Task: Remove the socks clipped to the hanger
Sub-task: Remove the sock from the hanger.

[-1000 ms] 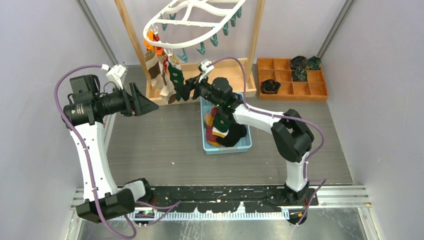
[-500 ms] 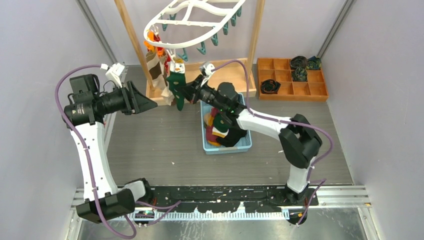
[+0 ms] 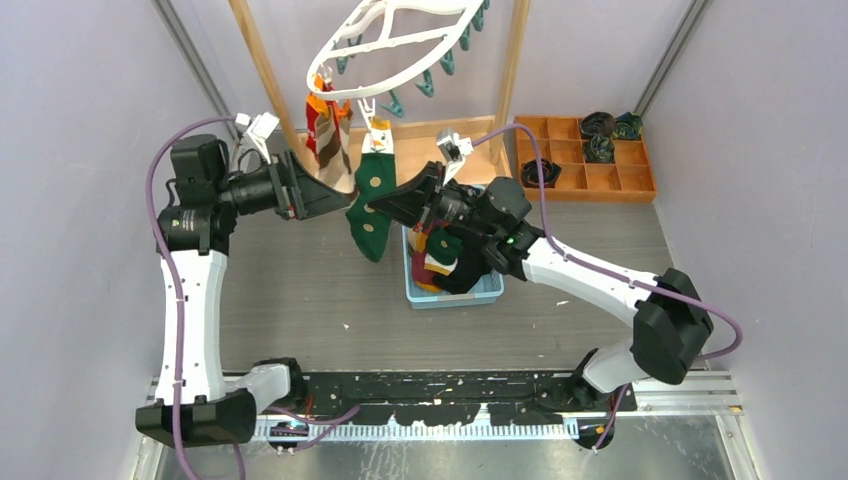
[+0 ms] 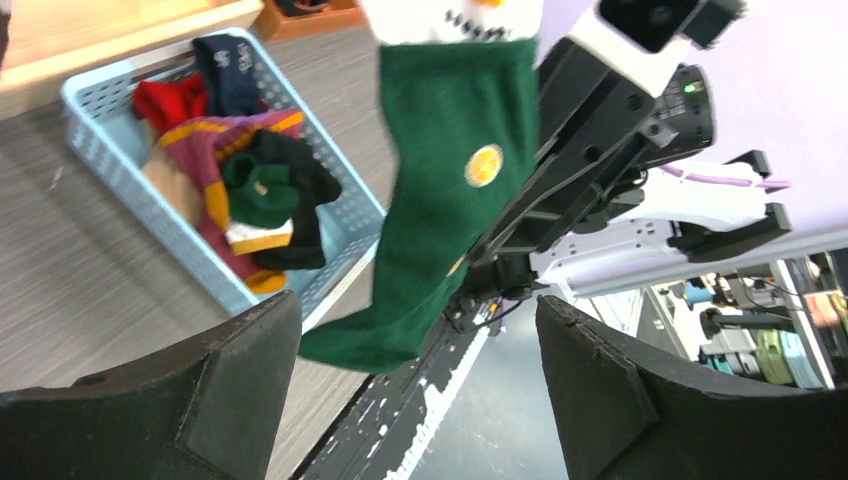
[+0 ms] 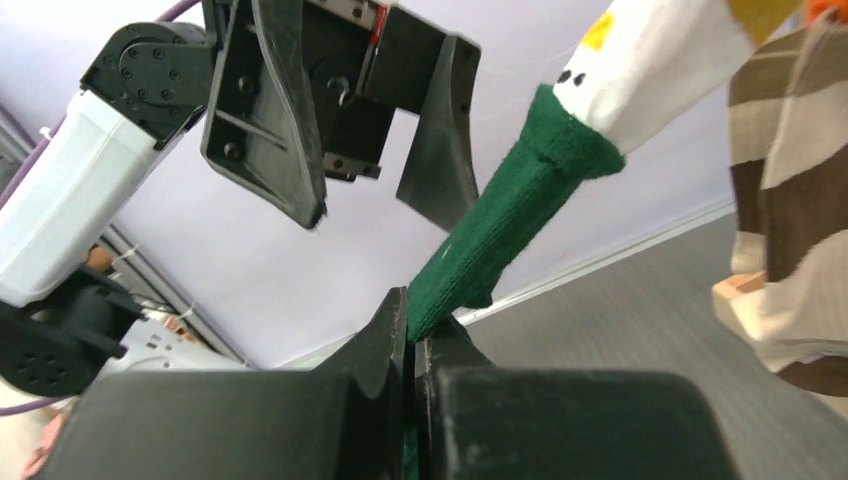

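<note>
Top external view: the right gripper (image 3: 372, 208) is clamped on the dark green sock (image 3: 375, 180), pinching its middle with the jaws pressed together on the fabric. Above this gripper the sock's white cuff hangs clipped to the white hanger (image 3: 428, 48), and its foot dangles below the grip. The left gripper (image 3: 335, 190) faces the right one from the other side of the sock, jaws spread wide and holding nothing. In the left wrist view the sock hangs just ahead of them. A brown-striped sock (image 3: 322, 135) hangs from the hanger just above the left gripper. Below and behind the right gripper a blue basket (image 3: 450, 300) of loose socks sits on the counter.
</note>
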Controlling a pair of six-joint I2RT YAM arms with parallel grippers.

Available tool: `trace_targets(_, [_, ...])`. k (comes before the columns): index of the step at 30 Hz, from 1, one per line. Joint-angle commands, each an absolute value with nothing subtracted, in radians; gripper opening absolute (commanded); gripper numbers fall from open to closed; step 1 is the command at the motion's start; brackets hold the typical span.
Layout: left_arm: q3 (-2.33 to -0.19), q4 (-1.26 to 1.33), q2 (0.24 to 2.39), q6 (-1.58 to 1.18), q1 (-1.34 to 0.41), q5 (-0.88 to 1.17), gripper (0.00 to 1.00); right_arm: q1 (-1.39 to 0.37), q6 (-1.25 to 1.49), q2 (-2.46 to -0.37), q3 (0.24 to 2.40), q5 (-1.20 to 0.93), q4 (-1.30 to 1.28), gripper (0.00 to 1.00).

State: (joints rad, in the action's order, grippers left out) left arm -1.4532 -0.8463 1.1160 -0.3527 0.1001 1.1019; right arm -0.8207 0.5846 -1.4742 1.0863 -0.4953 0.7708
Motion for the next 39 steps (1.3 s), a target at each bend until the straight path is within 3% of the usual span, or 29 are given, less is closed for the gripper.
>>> trace_targets(1, [-1.464, -0.645, 1.105, -0.5, 0.021, 1.133, 0.89, -0.823, 0.685, -1.394, 1.054, -0.577, 0.743, 0.01])
trace_targets(9, [-1.452, -0.557, 1.157, -0.559, -0.109, 1.088, 0.89, -0.824, 0.788, -1.35, 1.049, -0.622, 0.757, 0.01])
trace_targets(24, [-1.424, -0.443, 1.176, -0.665, -0.12, 1.094, 0.85, -0.823, 0.952, -1.385, 1.117, -0.683, 0.85, 0.01])
trace_targets(29, [-1.331, -0.242, 1.145, -0.851, -0.122, 1.124, 0.85, -0.824, 0.962, -1.402, 1.121, -0.688, 0.83, 0.01])
trace_targets(30, [-1.328, -0.217, 1.143, -0.869, -0.122, 1.127, 0.81, -0.824, 0.965, -1.409, 1.124, -0.689, 0.823, 0.02])
trace_targets(35, [-1.355, -0.177, 1.152, -0.897, -0.122, 1.134, 0.41, -0.822, 0.937, -1.425, 1.154, -0.68, 0.701, 0.16])
trace_targets(39, [-1.348, -0.176, 1.144, -0.891, -0.121, 1.129, 0.3, -0.809, 0.892, -1.414, 1.189, -0.649, 0.561, 0.26])
